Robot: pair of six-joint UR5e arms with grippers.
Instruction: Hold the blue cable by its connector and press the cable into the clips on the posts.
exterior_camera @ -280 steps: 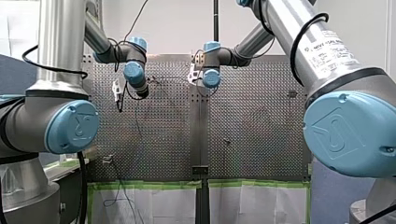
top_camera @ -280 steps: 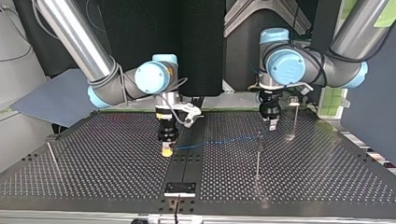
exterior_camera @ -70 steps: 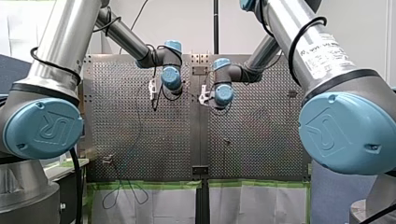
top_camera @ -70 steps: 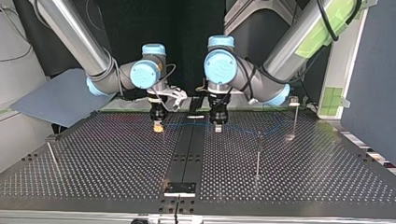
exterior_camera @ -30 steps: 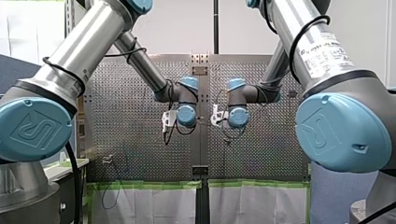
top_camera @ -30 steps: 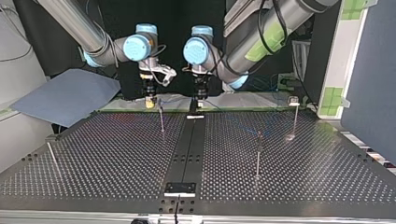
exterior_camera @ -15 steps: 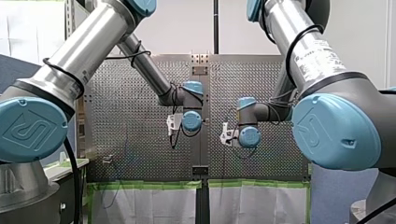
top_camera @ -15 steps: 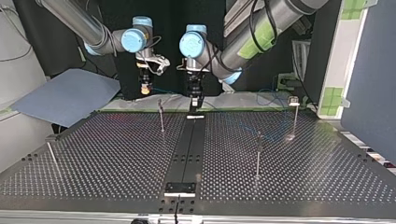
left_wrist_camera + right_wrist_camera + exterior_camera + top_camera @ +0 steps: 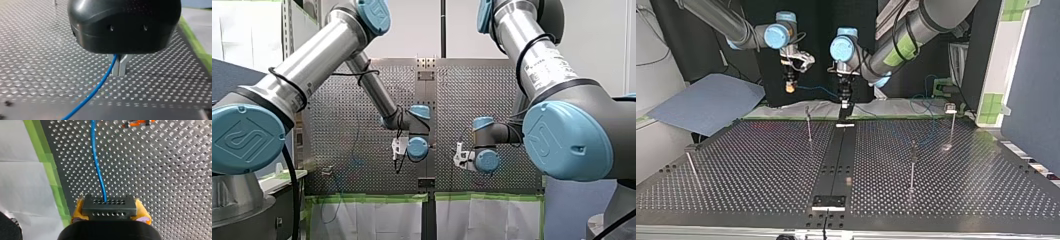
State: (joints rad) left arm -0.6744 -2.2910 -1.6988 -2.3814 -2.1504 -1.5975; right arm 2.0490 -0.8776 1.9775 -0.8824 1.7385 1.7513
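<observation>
**Two Grippers, One Cable, Four Posts**

One thin blue cable [image 9: 96, 90] hung between two grippers above the far edge of the dark perforated metal table [image 9: 761, 170] in the top view. My left gripper [image 9: 119, 73], black-bodied, had its two metal fingers [image 9: 122, 66] pinched together on the cable. My right gripper [image 9: 109, 211] clamped two yellow pads [image 9: 77, 208] on the single black rectangular connector [image 9: 109, 205], and the cable led away ahead from it.

Four slim metal posts stood on the table in the top view:
- a post [image 9: 808, 125] just nearer than the grippers
- a post [image 9: 912, 165] right of centre
- a post [image 9: 951, 122] at the far right
- a leaning post [image 9: 691, 167] at the near left

In the front view, a blue joint cap [image 9: 244, 137] bore a moulded logo. The printed label [image 9: 552, 55] on my right arm was too small to read.
</observation>
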